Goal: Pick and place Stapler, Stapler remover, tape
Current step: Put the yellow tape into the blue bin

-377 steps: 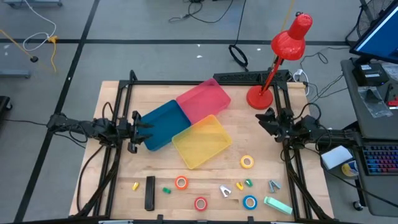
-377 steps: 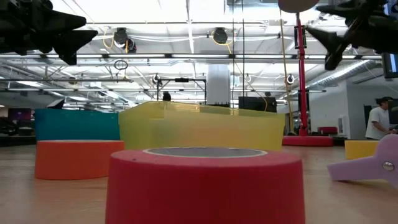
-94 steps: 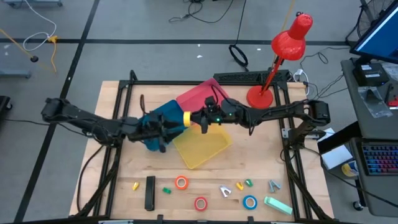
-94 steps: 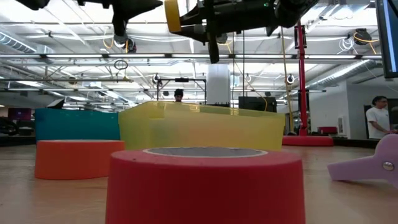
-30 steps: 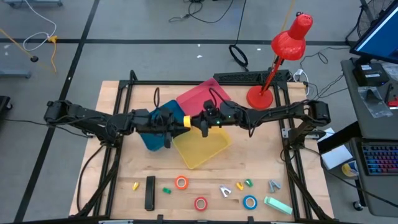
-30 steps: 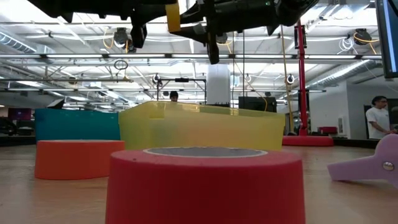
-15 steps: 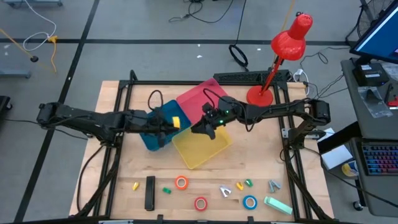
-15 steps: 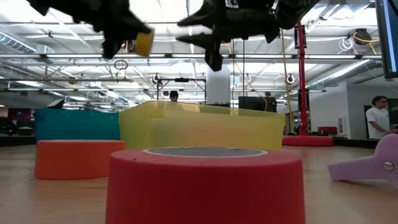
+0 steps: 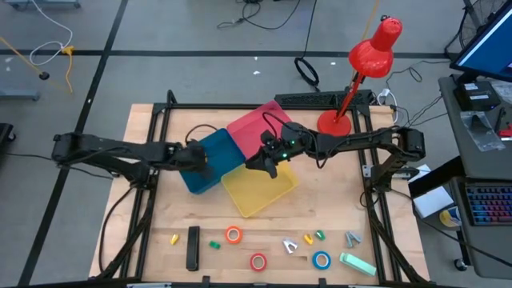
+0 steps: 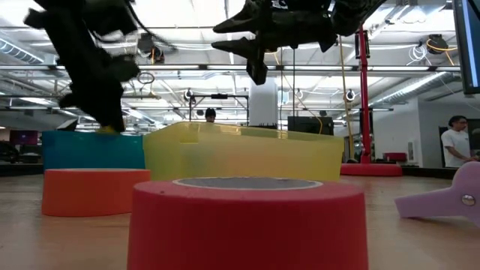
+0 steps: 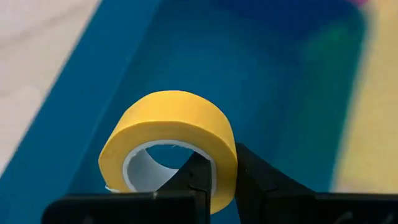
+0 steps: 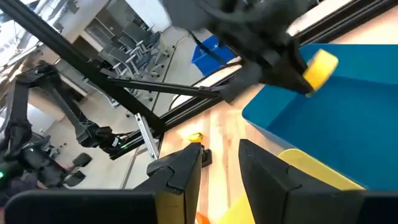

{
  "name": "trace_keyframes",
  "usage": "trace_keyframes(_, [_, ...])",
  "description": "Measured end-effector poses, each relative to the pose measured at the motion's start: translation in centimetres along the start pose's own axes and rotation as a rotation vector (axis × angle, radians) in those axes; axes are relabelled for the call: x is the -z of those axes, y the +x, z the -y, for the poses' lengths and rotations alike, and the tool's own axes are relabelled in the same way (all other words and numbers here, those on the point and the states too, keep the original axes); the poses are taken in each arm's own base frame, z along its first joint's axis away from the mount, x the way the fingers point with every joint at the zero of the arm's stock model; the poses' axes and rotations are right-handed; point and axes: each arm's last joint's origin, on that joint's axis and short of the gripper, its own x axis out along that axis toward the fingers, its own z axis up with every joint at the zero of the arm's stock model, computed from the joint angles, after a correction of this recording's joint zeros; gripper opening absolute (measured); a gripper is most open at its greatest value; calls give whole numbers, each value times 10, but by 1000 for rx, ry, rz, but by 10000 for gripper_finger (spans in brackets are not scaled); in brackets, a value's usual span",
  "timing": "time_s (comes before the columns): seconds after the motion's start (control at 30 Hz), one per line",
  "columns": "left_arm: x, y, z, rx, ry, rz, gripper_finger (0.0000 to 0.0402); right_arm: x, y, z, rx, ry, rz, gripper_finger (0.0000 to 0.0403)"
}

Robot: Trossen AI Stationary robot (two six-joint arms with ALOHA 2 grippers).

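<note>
Two grippers hover above the bins. My left gripper (image 11: 214,180) clenches the yellow tape roll (image 11: 169,146) over the blue bin (image 9: 210,160). My right gripper (image 9: 266,166), fingers spread and empty, hangs above the yellow bin (image 9: 260,186). Orange (image 9: 233,234), red (image 9: 258,262) and blue (image 9: 322,260) rolls lie on the worktop (image 9: 152,216).

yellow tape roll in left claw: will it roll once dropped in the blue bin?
Probably. The yellow ring-shaped tape roll is round and the left claw holds it on edge through its rim, so it likely lands rolling. The blue plastic bin has walls that should stop it.
</note>
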Motion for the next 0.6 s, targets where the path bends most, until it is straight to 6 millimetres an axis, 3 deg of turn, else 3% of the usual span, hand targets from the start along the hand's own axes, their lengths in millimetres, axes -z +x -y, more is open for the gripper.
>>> trace_keyframes(0.17, [1,33,-9,-130,-35,-202,35,-1,0,1,24,-1,16,100])
trace_keyframes(0.3, [-1,48,-13,-154,-43,-291,35,-1,0,1,25,-1,16,100])
trace_keyframes(0.43, [-4,52,-16,-154,-50,-310,36,-1,0,1,27,0,18,100])
trace_keyframes(0.6, [-5,53,-20,-163,-66,-328,71,-1,0,1,29,0,19,100])
